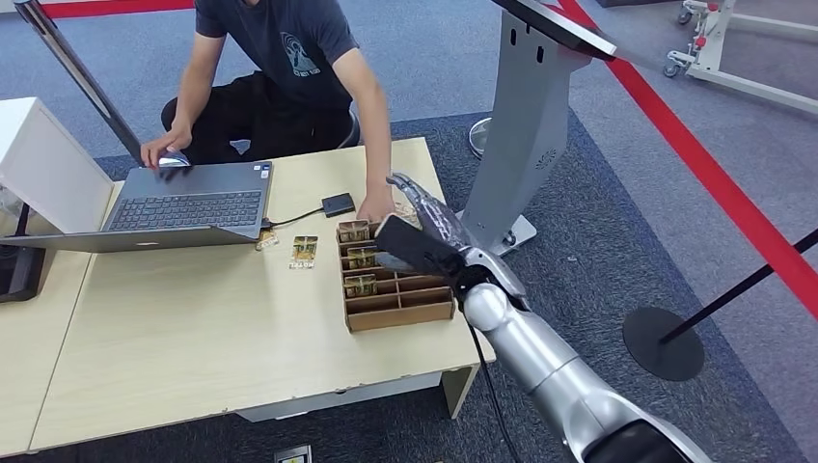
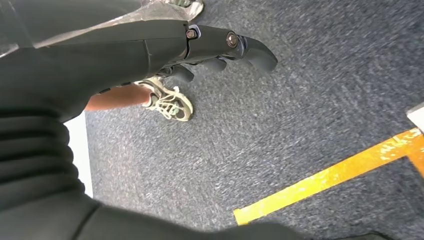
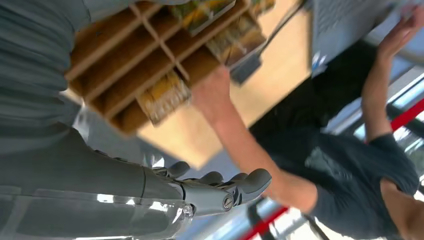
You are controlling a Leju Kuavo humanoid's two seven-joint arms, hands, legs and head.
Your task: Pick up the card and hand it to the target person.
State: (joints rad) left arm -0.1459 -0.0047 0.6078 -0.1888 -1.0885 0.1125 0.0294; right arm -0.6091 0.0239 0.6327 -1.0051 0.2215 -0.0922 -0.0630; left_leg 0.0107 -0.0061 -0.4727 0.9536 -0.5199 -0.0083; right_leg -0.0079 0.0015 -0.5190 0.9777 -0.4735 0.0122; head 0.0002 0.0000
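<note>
The robot's right hand hangs over the far right corner of the brown wooden divided tray, fingers stretched out and apart, nothing in it. In the right wrist view the same hand shows its fingers loosely spread with no card between them. Right under and beside it, the gold-and-green printed cards stand in the tray's left column of slots, and one more card of the same kind lies flat on the light wooden table just left of the tray. So the cards aren't picked up yet.

A person in a dark t-shirt sits behind the table, one hand resting at the tray's far edge close to the robot's fingers, the other on an open grey laptop. A small black square device sits between laptop and tray.

The left hand hangs over blue carpet near a yellow floor stripe, fingers stretched out and only slightly bent, holding nothing as far as I can see.
</note>
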